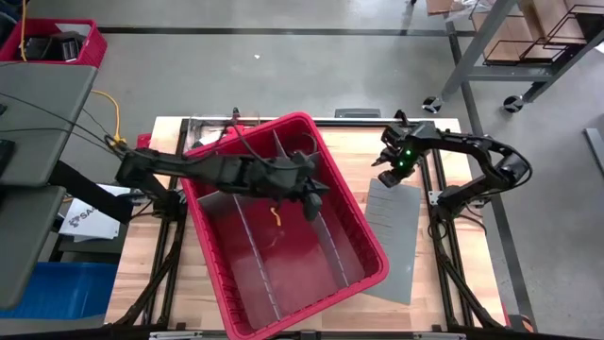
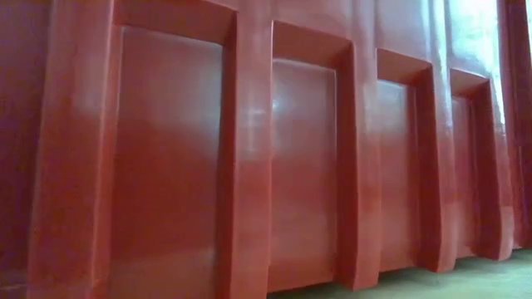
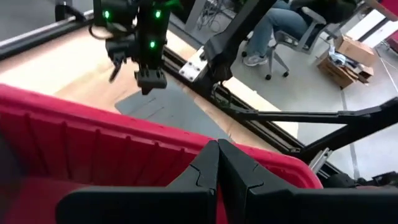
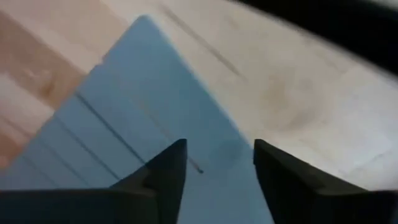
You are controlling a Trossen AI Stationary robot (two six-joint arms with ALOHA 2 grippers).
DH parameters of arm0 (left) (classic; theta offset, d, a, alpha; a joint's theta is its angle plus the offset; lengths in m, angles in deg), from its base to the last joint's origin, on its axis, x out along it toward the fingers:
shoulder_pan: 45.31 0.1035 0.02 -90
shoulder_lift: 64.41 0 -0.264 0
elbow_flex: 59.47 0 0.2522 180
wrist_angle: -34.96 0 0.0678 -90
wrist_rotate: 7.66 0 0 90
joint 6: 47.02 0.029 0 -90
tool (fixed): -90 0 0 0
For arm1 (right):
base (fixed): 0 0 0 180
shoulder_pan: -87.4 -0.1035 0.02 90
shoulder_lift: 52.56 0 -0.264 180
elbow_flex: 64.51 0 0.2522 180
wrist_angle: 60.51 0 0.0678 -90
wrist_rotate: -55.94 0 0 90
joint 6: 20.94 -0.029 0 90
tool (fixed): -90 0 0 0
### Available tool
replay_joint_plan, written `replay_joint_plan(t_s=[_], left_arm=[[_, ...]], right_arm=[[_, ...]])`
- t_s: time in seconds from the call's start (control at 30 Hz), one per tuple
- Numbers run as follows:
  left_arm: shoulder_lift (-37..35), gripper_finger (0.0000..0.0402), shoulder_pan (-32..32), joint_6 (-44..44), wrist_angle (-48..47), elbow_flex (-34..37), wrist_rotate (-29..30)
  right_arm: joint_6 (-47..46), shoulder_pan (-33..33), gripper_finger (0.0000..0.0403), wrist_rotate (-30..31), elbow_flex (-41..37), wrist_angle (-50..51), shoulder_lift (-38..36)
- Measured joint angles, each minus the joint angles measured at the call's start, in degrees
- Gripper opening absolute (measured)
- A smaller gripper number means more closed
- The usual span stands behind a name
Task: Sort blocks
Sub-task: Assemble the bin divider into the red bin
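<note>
I held the left gripper (image 1: pixel 311 194) fingers pressed together, empty, arm stretched over the red bin (image 1: pixel 363 227). The right gripper (image 1: pixel 390 162) hovered, fingers parted, above the grey divider sheet (image 1: pixel 396 236). No block showed inside the bin.

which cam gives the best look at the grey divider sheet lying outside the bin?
High view: most of the grey divider sheet shows, flat on the table right of the red bin. Right wrist view shows only one corner close up; left wrist view a strip past the bin wall; low view none.
</note>
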Motion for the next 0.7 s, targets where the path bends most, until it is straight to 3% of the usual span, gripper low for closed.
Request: replay_joint_plan(t_s=[0.2, 0.5, 0.7], left_arm=[[3.81, 0.0000, 0.00, -1.52, -0.79, -0.01, -2.40], [7.00, 0.0000, -1.32, -1.84, -2.63, -0.01, -10.35], [6.98, 0.0000, -5.05, -2.50, -11.29, -0.05, -9.96]], right_arm=[[-0.01, -0.04, 0.0221, 3.63, 1.01, -1.36, 0.49], [-0.62, -4.17, 0.0223, 2.53, 1.35, -0.44, 8.72], [-0.65, -10.66, 0.0217, 3.71, 1.73, 1.78, 12.75]])
